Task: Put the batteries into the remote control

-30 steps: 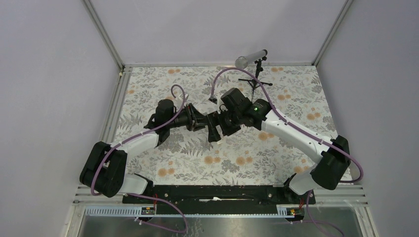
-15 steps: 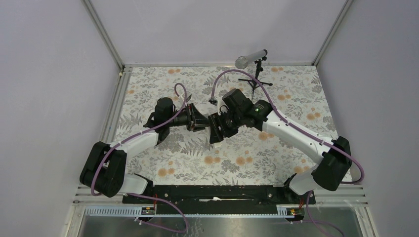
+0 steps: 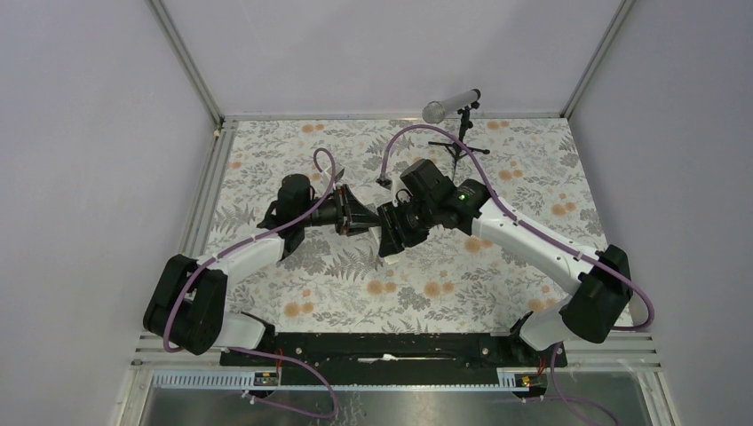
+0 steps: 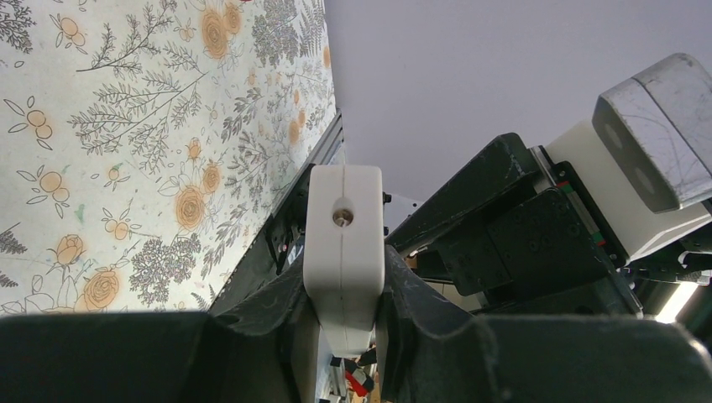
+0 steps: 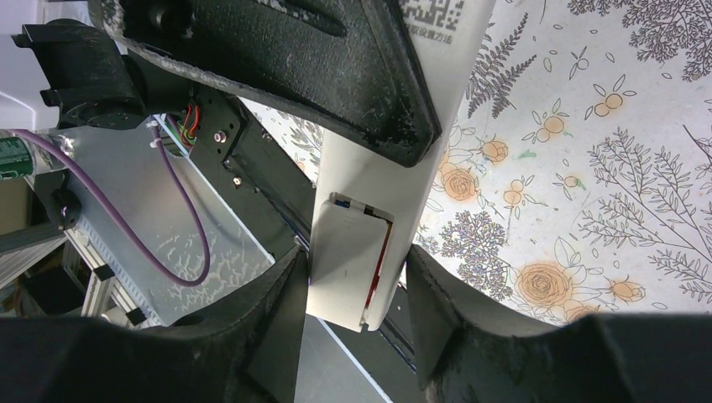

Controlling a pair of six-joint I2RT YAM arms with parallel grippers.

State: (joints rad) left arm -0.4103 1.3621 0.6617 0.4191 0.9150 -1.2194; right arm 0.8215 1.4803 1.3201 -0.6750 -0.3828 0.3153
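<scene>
The white remote control (image 4: 342, 243) is held above the table, and my left gripper (image 4: 342, 290) is shut on its body. In the right wrist view the remote control (image 5: 420, 143) slants down between my right gripper's (image 5: 357, 277) fingers, which press on both sides of its end. A white cover (image 5: 346, 252) sits over the battery bay there, slightly ajar. A red sliver of the batteries (image 5: 384, 252) shows in the gap. From above, the left gripper (image 3: 362, 216) and right gripper (image 3: 391, 232) meet mid-table and hide the remote.
A microphone on a small black tripod (image 3: 453, 111) stands at the back of the floral tablecloth (image 3: 293, 160). The black base rail (image 3: 382, 346) runs along the near edge. The right arm's wrist (image 4: 537, 243) fills the space just past the remote.
My right gripper's jaws have closed in on the remote's cover end. Both grippers stay together at mid-table, with only a slight shift.
</scene>
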